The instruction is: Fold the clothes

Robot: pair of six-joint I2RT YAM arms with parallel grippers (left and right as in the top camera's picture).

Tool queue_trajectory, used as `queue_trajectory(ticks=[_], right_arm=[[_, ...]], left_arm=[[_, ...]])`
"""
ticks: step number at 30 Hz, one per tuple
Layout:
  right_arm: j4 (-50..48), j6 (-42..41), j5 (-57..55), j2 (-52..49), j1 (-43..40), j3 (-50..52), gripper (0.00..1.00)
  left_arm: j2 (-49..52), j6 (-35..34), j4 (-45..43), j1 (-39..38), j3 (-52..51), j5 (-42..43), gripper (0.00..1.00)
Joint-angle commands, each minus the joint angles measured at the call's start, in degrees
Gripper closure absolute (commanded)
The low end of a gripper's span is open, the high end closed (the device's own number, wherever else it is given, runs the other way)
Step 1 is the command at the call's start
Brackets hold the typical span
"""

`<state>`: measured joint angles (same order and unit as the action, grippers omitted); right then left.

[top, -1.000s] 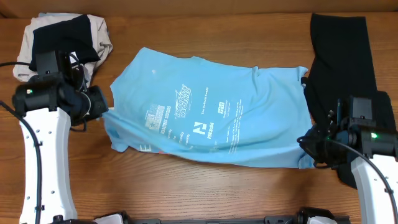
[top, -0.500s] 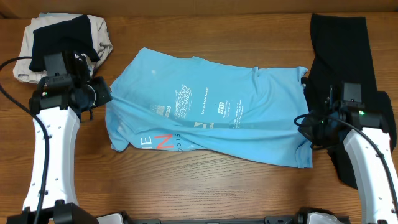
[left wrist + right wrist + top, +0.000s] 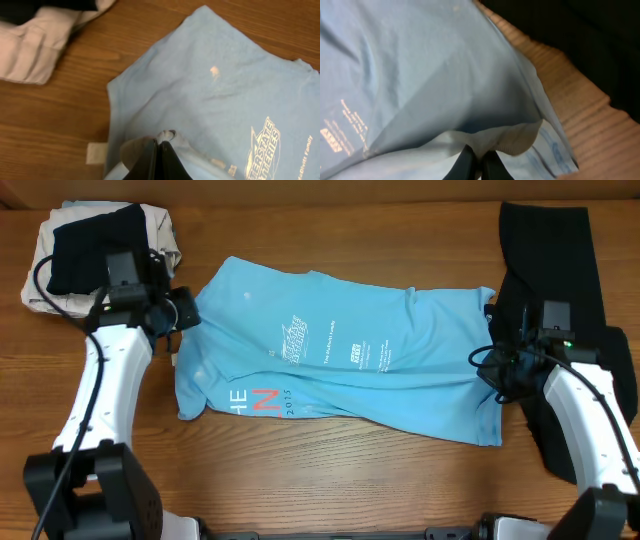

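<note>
The light blue T-shirt (image 3: 340, 370) with white and red lettering lies across the middle of the table, its near edge lifted and carried over toward the back. My left gripper (image 3: 185, 315) is shut on the shirt's left edge; in the left wrist view the fingers (image 3: 161, 152) pinch a fold of blue fabric (image 3: 215, 95). My right gripper (image 3: 490, 370) is shut on the shirt's right edge; in the right wrist view its fingers (image 3: 479, 161) hold the hem (image 3: 510, 140). The long black garment (image 3: 550, 270) lies flat at the right, partly under my right arm.
A pile of beige and black clothes (image 3: 100, 245) sits at the back left corner, also in the left wrist view (image 3: 40, 35). A small white tag (image 3: 96, 152) lies on the wood beside the shirt. Bare wooden table (image 3: 330, 480) runs along the front.
Both grippers have moved toward the back of the table, carrying the shirt's near edge over itself. The red and white lettering on the underside has come into view.
</note>
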<state>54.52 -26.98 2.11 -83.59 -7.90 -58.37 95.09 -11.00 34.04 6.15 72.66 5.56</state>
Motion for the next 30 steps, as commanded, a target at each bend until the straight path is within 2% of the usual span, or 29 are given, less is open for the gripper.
queue_trajectory(ticks=[1,3,4,7,8,10,13,15,19,20,22,30], right_arm=[[-1.5,0.2,-1.0,-2.6,-0.5,0.6,0.96],[-2.4,0.4,-0.9,-4.0,-0.5,0.6,0.96],[-3.0,0.4,-0.9,-4.7,-0.5,0.6,0.93],[-5.0,2.7,0.6,-5.6,-0.5,0.5,0.67],[-5.2,3.0,1.0,-5.6,-0.5,0.5,0.6],[-4.9,3.1,1.2,-5.6,-0.5,-0.4,0.51],[-2.4,3.4,1.2,-5.5,-0.5,-3.1,0.45],[1.0,4.4,1.4,-5.5,-0.5,-6.2,0.44],[10.6,6.5,2.4,-5.4,-0.2,-13.2,0.43],[13.2,7.3,3.2,-5.3,0.1,-14.6,0.42],[16.3,8.2,5.7,-4.5,0.7,-15.5,0.43],[22.4,6.9,8.7,4.5,4.1,-13.2,0.42]], left_arm=[[2.3,-0.8,-2.3,-1.9,-0.2,0.0,0.96],[3.3,-0.8,-3.5,-2.9,-0.2,0.0,0.96],[3.7,-0.8,-4.2,-3.2,-0.2,-0.2,0.94],[4.1,-0.8,-6.5,-3.6,-0.1,-0.6,0.58],[4.1,-0.8,-6.6,-3.6,0.3,-0.6,0.45],[4.1,-0.8,-6.0,-3.6,1.9,-0.6,0.27],[4.1,-0.8,-2.4,-3.6,5.9,0.0,0.09],[4.1,-0.7,2.0,-3.6,9.7,0.6,0.02],[4.1,2.5,15.7,-3.7,19.1,4.2,0.0],[4.1,2.4,20.1,-3.7,21.4,4.5,0.08],[3.8,1.5,26.6,-3.8,24.4,4.6,0.11],[-0.5,-1.9,45.2,-4.7,25.2,2.2,0.12]])
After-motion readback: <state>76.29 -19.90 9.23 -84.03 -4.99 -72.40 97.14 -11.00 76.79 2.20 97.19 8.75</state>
